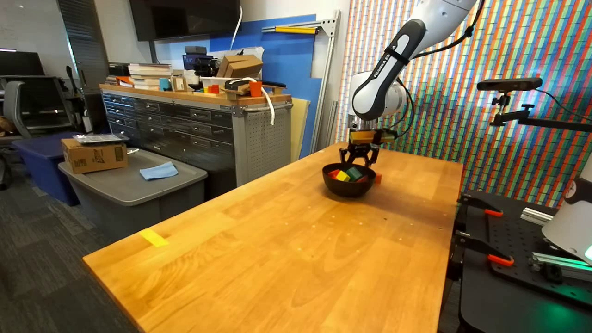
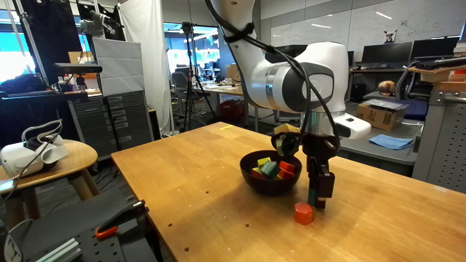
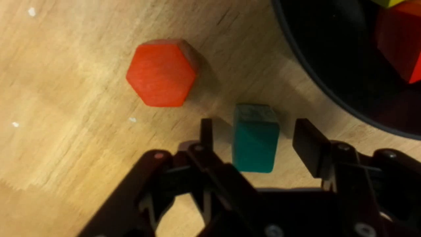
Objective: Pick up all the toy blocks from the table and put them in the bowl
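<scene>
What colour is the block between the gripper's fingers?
Teal green; the block shows best in the wrist view.

Red is recorded on 1 hexagonal block [image 3: 161, 75], green on 1 neighbouring block [image 3: 256, 146], black on bowl [image 2: 269, 187], tan grain on table [image 1: 296, 286], multicoloured stripes on backdrop [image 1: 522, 51].

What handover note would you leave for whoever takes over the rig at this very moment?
Hand: open around a teal block, with a gap on either side.
Bowl: upright on the table, close to that block.
Done: several red, yellow and green blocks lie in the bowl.
Left, as far as these views show: the teal block and a red hexagonal block, both on the table.
</scene>
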Motion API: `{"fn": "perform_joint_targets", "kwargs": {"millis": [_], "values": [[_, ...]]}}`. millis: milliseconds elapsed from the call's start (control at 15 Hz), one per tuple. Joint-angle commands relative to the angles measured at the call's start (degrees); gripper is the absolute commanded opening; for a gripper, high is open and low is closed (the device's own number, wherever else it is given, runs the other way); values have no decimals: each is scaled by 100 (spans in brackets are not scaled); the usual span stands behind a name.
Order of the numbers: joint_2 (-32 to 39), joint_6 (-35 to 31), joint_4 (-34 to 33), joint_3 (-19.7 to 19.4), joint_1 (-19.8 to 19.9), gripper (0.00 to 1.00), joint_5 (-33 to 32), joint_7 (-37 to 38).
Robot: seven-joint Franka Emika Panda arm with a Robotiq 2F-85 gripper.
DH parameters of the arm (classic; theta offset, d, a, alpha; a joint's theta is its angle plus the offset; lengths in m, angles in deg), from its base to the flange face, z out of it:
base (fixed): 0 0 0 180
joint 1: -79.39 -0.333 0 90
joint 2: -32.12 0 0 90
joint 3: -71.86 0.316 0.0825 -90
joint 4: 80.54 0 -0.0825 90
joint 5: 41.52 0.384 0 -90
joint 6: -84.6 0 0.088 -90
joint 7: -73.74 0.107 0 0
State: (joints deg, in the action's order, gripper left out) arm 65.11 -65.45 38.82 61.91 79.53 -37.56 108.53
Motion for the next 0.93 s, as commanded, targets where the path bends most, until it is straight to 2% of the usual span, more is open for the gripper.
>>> {"fn": "perform_joint_targets", "kwargs": {"millis": [0, 267, 333, 600, 667, 867], "values": [[59, 18, -165, -5, -8, 35, 271, 6], [-260, -136, 47, -67, -93, 7, 275, -21], [-523, -259, 261, -132, -194, 12, 131, -51], [-1482, -894, 974, -785, -932, 12, -944, 282], [-1773, -1005, 1162, -822, -1020, 12, -1206, 199], [-2318, -988, 1452, -605, -1043, 12, -1699, -21]]}}
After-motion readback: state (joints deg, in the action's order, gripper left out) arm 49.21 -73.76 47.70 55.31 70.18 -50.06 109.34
